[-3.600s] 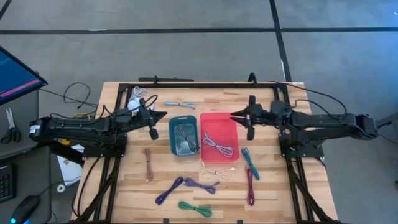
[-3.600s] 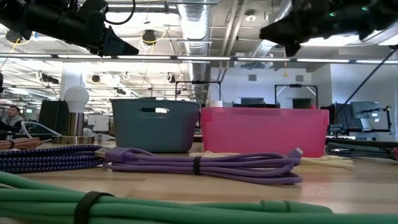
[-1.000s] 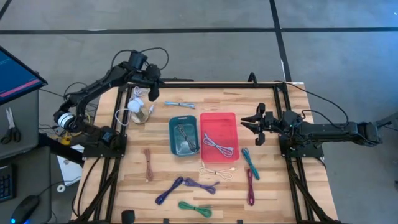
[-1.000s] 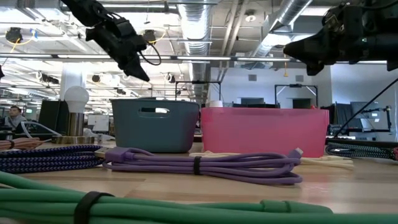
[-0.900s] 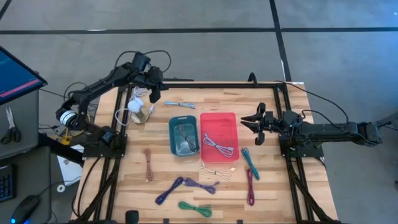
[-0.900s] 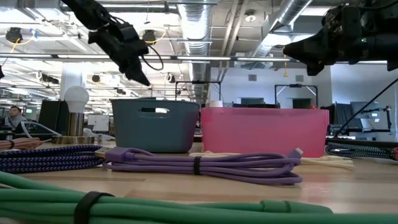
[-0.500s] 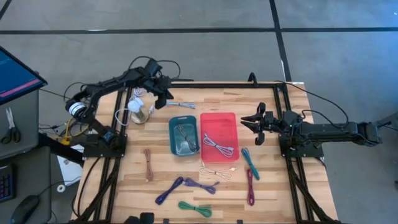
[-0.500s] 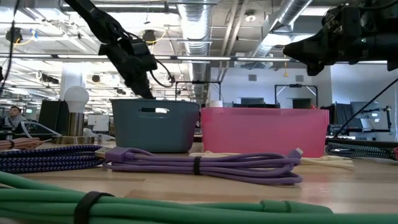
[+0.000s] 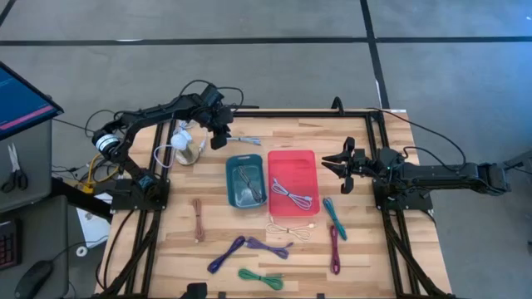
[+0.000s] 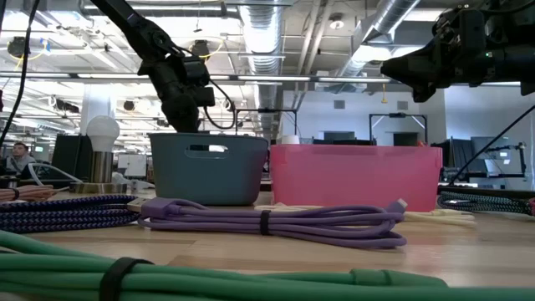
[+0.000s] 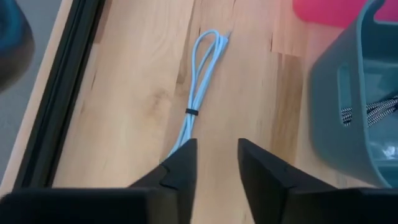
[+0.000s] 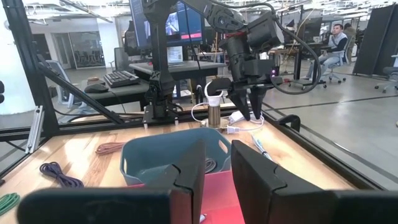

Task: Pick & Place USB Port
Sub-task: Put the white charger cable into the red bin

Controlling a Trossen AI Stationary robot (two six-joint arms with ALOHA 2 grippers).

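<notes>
Hovering at the high view's upper left, my left gripper (image 9: 219, 141) hangs with fingers (image 11: 180, 171) parted and empty, just above the light blue cable (image 11: 200, 93), whose near end they hide. My right gripper (image 9: 330, 163) waits beside the pink bin (image 9: 293, 182); its fingers are slightly parted. No readable writing shows. The teal bin (image 11: 348, 99) is cut off at the left wrist view's right edge.
</notes>
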